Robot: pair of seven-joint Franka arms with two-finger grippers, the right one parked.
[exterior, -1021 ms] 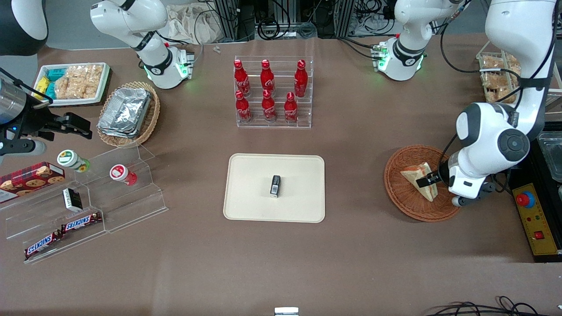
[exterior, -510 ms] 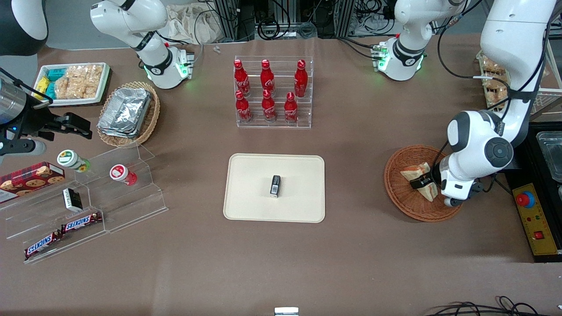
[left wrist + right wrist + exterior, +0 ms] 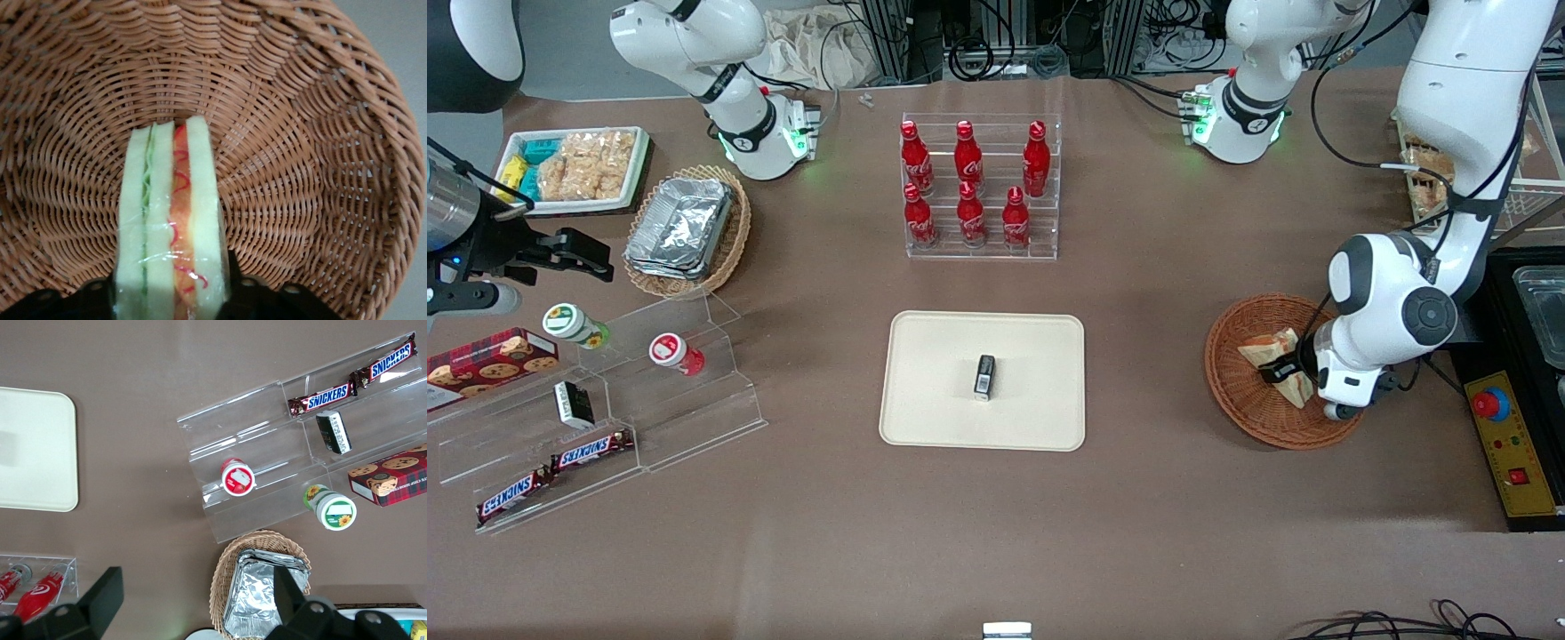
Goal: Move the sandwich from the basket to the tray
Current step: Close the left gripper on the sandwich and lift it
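Sandwich (image 3: 171,220) stands on edge in the basket (image 3: 1240,391), my pincer (image 3: 1282,367) clamped across its bread faces. It looks soft, light, with slippery wrap (squeeze gently), so I'd grip the broad end.

The front view looks down from high above the whole counter (image 3: 1138,533), facing both arms. The left wrist view sits very near the tool (image 3: 170,300) and looks into the basket (image 3: 320,167) at the sandwich (image 3: 170,227); the front view shares these. The right wrist view looks down on the counter at the parked arm's end, sharing the tray (image 3: 33,453) with the front view.
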